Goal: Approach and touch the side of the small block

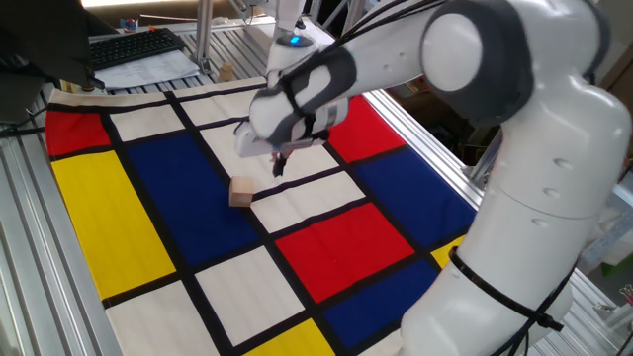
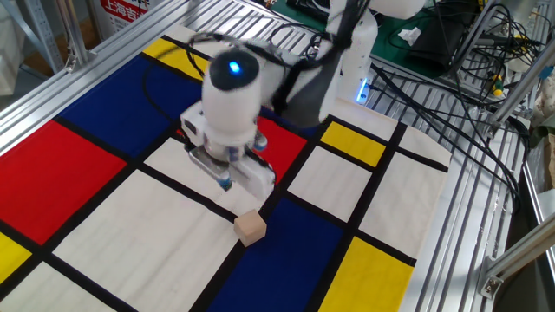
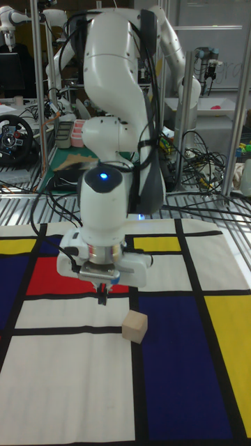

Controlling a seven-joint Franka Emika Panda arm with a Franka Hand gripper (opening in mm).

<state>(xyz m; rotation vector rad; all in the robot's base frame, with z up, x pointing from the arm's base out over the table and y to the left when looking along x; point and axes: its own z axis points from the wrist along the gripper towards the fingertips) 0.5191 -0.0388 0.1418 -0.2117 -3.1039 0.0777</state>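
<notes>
The small block [image 1: 240, 192] is a plain tan wooden cube lying on a black line of the chequered cloth [image 1: 168, 198], between a blue and a white rectangle. It also shows in the other fixed view [image 2: 251, 228] and the tall fixed view [image 3: 135, 327]. My gripper [image 1: 278, 168] hangs above the cloth, up and to one side of the block, not touching it. Its fingers are pressed together with nothing between them [image 2: 227, 183] [image 3: 102, 297].
The cloth [image 2: 87, 165] of red, blue, yellow and white rectangles lies on an aluminium-rail table [image 2: 434, 225]. A keyboard [image 1: 138, 46] sits behind the cloth. Bundled cables [image 2: 434, 78] run along the far side by the arm's base. A steering wheel [image 3: 10, 141] stands in the background.
</notes>
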